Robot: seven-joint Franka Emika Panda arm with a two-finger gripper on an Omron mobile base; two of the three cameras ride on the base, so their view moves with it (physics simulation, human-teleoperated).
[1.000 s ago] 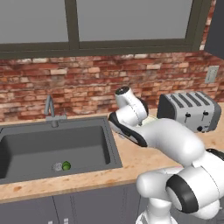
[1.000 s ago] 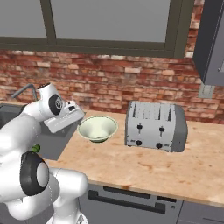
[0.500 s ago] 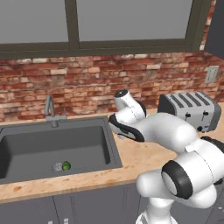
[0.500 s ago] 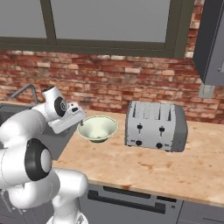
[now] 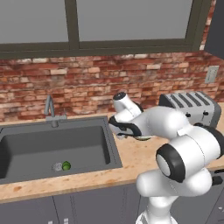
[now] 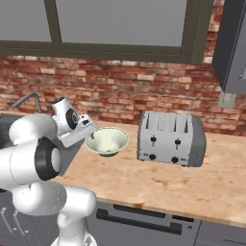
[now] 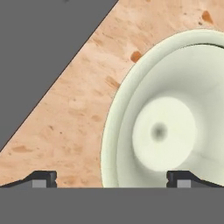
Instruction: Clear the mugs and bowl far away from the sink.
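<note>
One bowl (image 7: 170, 127) is sitting on the table (image 6: 158, 185) just right of the sink (image 5: 57, 146), and the jaws of the gripper (image 7: 111, 179) are hovering wide open and empty above its left rim, straddling that edge.

Domestic kitchen, rendered — brick wall (image 6: 120, 91) under windows (image 5: 87, 22), wood-look counter (image 6: 158, 182) with dark sink (image 5: 57, 148) and faucet (image 5: 50, 111), grey toaster (image 6: 170, 139), cabinets (image 5: 87, 203) below

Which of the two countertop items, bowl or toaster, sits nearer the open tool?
The wide pale cream-green bowl, directly beneath the tool; the grey metal toaster stands farther off.
</note>
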